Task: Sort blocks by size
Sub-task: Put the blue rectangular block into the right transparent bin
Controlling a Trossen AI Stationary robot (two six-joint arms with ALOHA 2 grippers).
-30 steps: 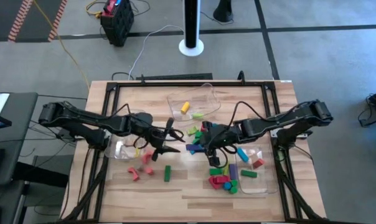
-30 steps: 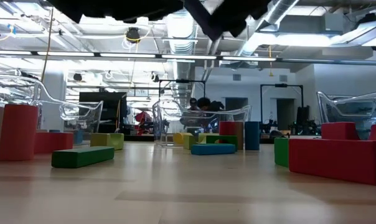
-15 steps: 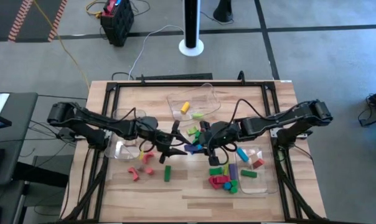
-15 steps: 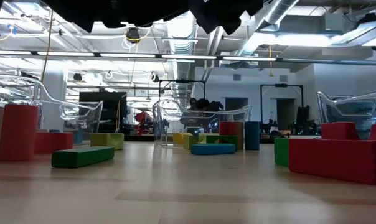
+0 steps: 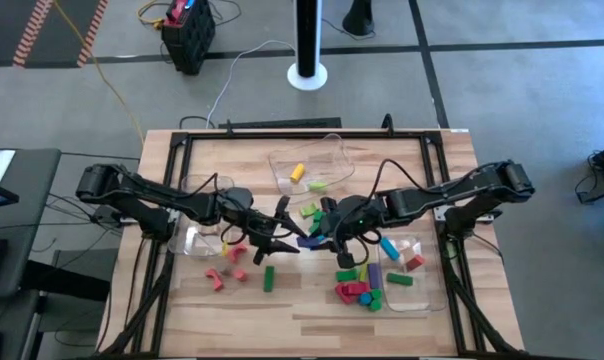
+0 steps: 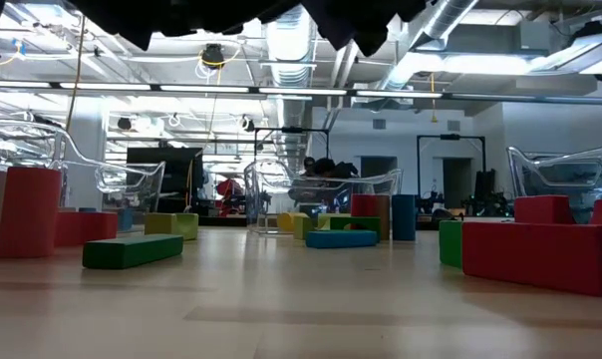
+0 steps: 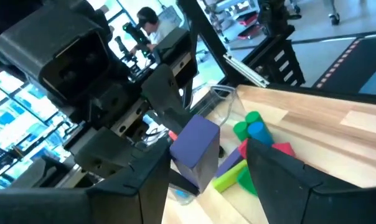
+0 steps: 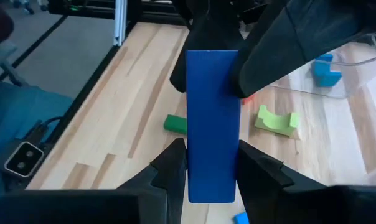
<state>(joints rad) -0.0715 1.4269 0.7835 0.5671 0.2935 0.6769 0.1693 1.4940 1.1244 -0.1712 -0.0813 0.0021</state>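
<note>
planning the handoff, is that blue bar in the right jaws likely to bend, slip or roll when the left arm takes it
The blue bar looks rigid: straight edges, no sag in the right gripper. Flat faces probably will not roll. Its smooth faces might slip or pivot, since it is pinched near one end. The left gripper is close beside it.

A dark claw (image 8: 211, 163) grips a blue block (image 8: 211, 118) over pale wood table (image 8: 138, 106).

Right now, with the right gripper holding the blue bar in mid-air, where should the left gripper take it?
Take the blue bar by its free end, the part sticking out past the right gripper, across its flat long faces. Come in end-on from the left; the open left gripper seems lined up with it.
</note>
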